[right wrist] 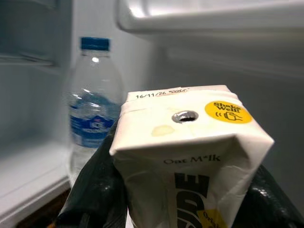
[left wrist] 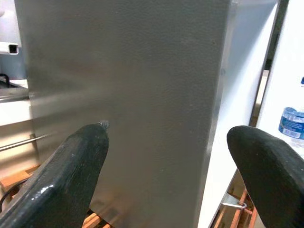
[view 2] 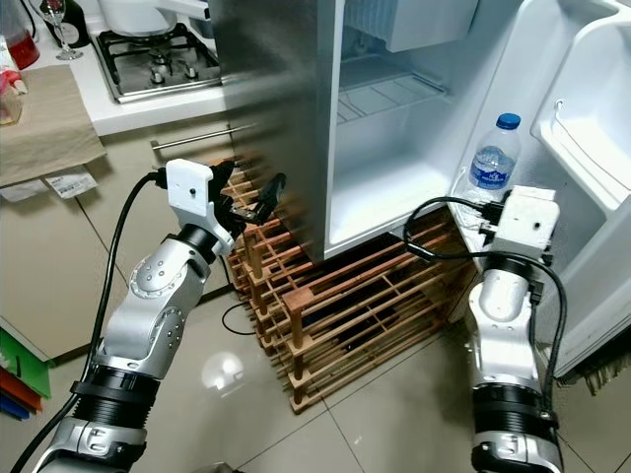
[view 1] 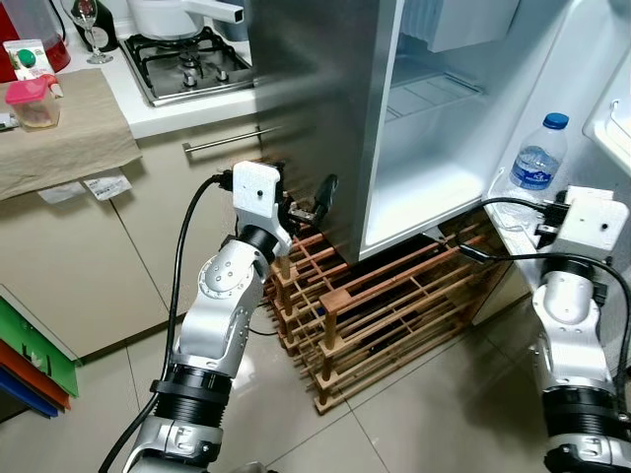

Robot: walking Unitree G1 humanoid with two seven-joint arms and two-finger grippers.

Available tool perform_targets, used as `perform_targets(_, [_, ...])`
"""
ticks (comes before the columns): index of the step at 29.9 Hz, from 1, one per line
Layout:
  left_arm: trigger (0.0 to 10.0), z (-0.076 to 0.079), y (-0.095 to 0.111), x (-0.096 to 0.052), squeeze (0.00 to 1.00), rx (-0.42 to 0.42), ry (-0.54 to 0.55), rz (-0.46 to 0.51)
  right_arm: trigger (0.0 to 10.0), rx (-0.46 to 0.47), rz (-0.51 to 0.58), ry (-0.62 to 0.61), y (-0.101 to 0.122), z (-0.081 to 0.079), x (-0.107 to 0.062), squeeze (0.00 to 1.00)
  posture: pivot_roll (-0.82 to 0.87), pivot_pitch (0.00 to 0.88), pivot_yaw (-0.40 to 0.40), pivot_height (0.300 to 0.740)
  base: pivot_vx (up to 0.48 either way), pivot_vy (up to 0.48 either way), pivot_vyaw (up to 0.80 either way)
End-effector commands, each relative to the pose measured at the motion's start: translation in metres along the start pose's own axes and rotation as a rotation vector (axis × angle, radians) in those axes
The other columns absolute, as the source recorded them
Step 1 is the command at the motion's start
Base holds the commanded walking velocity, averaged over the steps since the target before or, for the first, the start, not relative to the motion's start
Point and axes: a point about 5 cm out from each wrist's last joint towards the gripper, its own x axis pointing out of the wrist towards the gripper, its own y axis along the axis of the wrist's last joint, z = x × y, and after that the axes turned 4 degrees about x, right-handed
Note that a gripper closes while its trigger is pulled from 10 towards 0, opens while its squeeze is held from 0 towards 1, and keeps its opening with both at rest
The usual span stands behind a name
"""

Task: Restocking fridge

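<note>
Right hand (right wrist: 185,199) grips a white oat milk carton (right wrist: 190,156) with a yellow "Shake Well" sticker, black fingers (right wrist: 92,190) pressed on both sides. The carton is held at the open stainless-steel fridge (view 1: 315,108), at the lower door shelf, just beside a clear plastic water bottle with blue cap and blue label (view 1: 537,163). In the head views the bottle sits at about 3 o'clock, standing upright in the white door shelf (view 2: 463,192); the right wrist housing (view 2: 521,229) sits just below and right of it and hides the carton there.

Left hand (view 1: 314,202) is empty, fingers (left wrist: 71,175) spread apart, raised close to the fridge's grey steel side wall at roughly 9 o'clock from the fridge opening. Whether it touches the wall cannot be told.

Fridge interior is white, lower compartment floor (view 1: 414,187) bare, a wire/glass shelf (view 1: 429,94) above it. Fridge stands on a slatted wooden wine rack (view 1: 385,305) on the tiled floor (view 1: 424,424).

At 11 o'clock: white counter (view 1: 158,118) with a steel gas hob (view 1: 187,64), a white pot (view 1: 173,15) on it, a beige cloth (view 1: 69,133), a small pink-lidded container (view 1: 35,103) and a wine glass (view 1: 87,25)
</note>
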Motion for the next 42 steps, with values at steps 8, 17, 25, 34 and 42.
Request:
perform_targets(8, [10.0,0.004,-0.002,0.001,0.0,0.012,-0.032,-0.017,10.0,-0.005,-0.024,-0.087,-0.004,0.022,0.006,0.26,-0.1,0.0,0.025,0.74,0.0,0.0,0.0])
perform_targets(17, [10.0,0.013,-0.005,-0.001,0.0,0.024,-0.115,-0.042,10.0,-0.111,-0.058,-0.185,-0.014,0.053,0.013,0.27,-0.1,0.0,0.028,0.74,0.0,0.0,0.0])
perform_targets(25, [10.0,0.015,-0.006,0.0,0.0,0.026,-0.14,-0.052,10.0,-0.153,-0.053,-0.239,-0.013,0.068,0.016,0.26,-0.11,0.0,0.033,0.74,0.0,0.0,0.0])
perform_targets(34, [10.0,0.016,-0.004,0.0,0.0,0.049,-0.158,-0.052,10.0,0.035,0.085,-0.059,0.014,0.018,0.006,0.26,-0.1,0.0,0.037,0.74,0.0,0.0,0.0])
perform_targets(42, [10.0,0.016,-0.002,0.001,0.0,0.049,-0.163,-0.042,10.0,0.111,0.178,0.072,0.037,-0.012,-0.009,0.26,-0.11,0.0,0.038,0.74,0.0,0.0,0.0])
